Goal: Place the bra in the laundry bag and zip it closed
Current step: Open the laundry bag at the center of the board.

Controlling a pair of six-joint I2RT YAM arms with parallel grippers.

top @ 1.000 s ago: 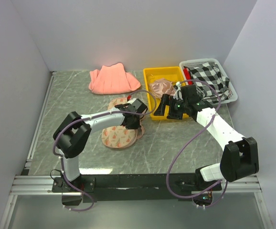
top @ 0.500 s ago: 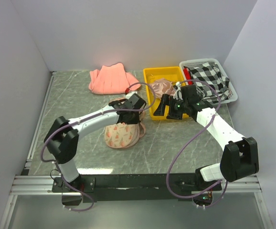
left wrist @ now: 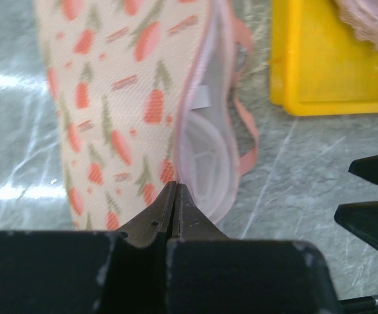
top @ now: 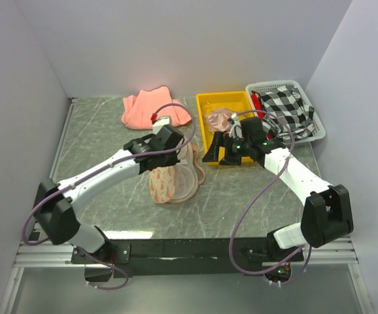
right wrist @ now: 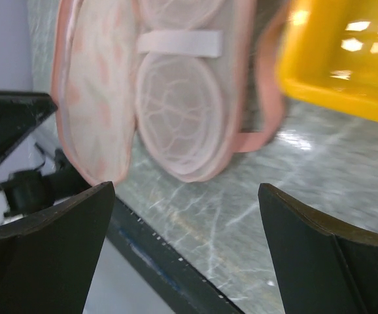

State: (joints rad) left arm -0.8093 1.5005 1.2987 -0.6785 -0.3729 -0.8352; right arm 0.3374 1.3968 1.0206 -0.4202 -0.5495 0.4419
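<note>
The laundry bag [top: 173,180] lies mid-table, a beige pouch with red-orange prints. Its printed top flap [left wrist: 104,98] is raised and the white mesh lining [right wrist: 182,111] shows inside. My left gripper [top: 174,152] is shut on the flap's zip edge [left wrist: 174,188]. The shiny pink bra [top: 220,120] rests in the yellow bin [top: 223,97], and only a corner of it [left wrist: 372,19] shows in the left wrist view. My right gripper [top: 216,152] hangs open just right of the bag, in front of the bin, with nothing between its fingers [right wrist: 184,188].
A salmon-pink folded cloth [top: 151,108] lies at the back. A white basket [top: 318,133] with a checked cloth [top: 287,104] stands right of the yellow bin [right wrist: 346,59]. Walls close in on the left, back and right.
My left arm swung out to the left and carried the bag's flap up and back, opening and turning the bag. My right gripper shifted slightly left, still open.
</note>
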